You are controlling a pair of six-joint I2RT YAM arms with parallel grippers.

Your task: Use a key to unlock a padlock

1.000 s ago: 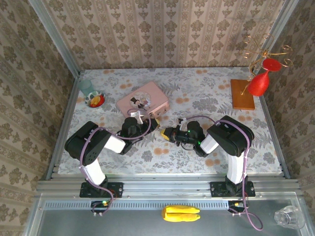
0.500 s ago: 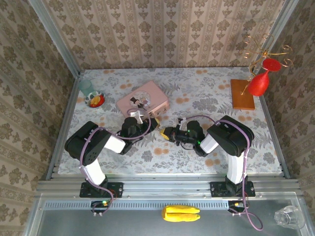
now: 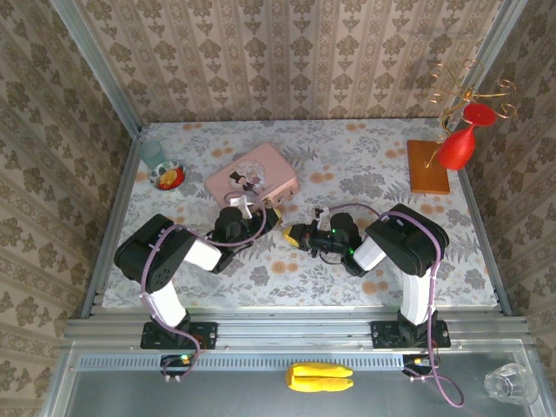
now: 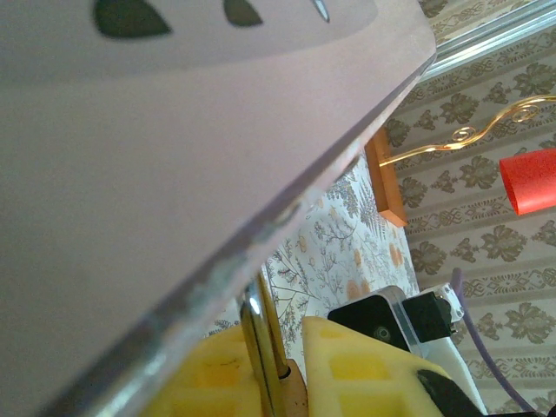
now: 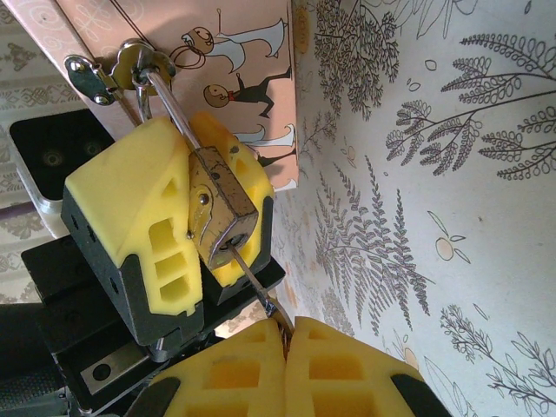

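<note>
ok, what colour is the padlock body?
Brass-coloured body on the padlock; right wrist view shows it best.

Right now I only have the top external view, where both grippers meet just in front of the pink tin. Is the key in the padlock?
Observer: Yes. The right wrist view shows the key with its blade in the keyhole of the brass padlock.
Operator: Who holds what?
Observer: The left gripper clamps the padlock's body between its yellow pads, and the right gripper pinches the key's other end.
Operator: Is the padlock free of the tin?
Observer: No. Its shackle is hooked through the metal hasp on the pink tin.
</note>
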